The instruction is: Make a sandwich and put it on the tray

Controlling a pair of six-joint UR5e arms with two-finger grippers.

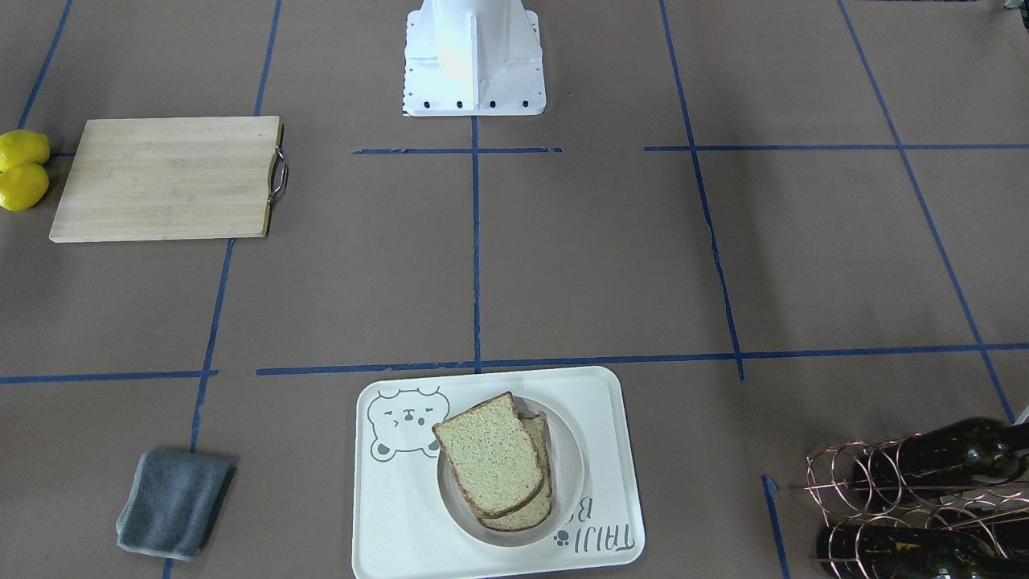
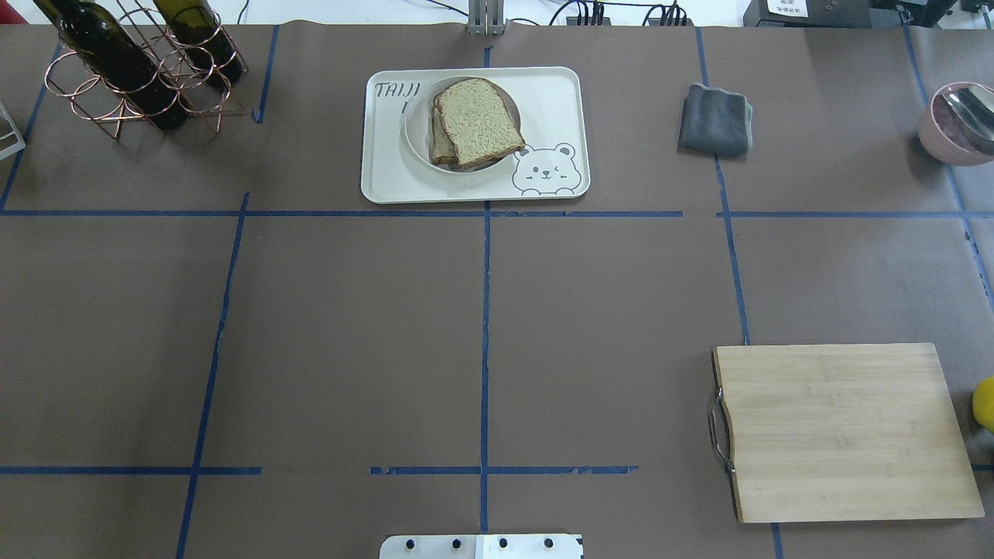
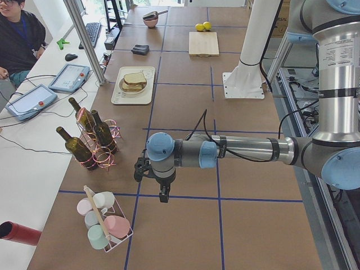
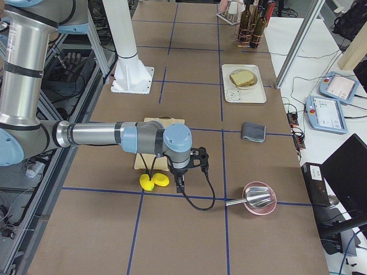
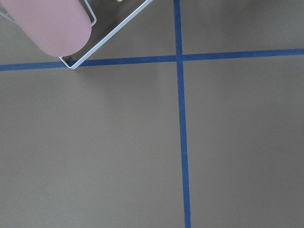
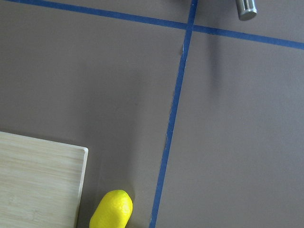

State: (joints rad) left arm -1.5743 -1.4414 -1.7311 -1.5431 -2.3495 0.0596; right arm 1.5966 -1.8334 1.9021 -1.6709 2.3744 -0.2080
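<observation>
The sandwich [image 1: 492,465] shows as two tan bread slices with dark crust, stacked a little askew on a round off-white plate [image 1: 575,466]. No egg shows between them. The plate stands on the cream tray [image 1: 402,515] with the bear face. Sandwich [image 2: 475,120] and tray [image 2: 551,101] also show at the far middle of the overhead view. My left gripper [image 3: 160,188] hangs over bare table near the cup rack, far from the tray. My right gripper [image 4: 180,183] hangs beside the lemons. I cannot tell whether either is open or shut.
A wooden cutting board [image 2: 839,431] lies at the near right with two lemons [image 1: 22,169] beside it. A grey cloth [image 2: 714,118] lies right of the tray. A wire rack with wine bottles [image 2: 132,70] stands far left. A pink bowl with a metal scoop [image 2: 959,124] sits far right.
</observation>
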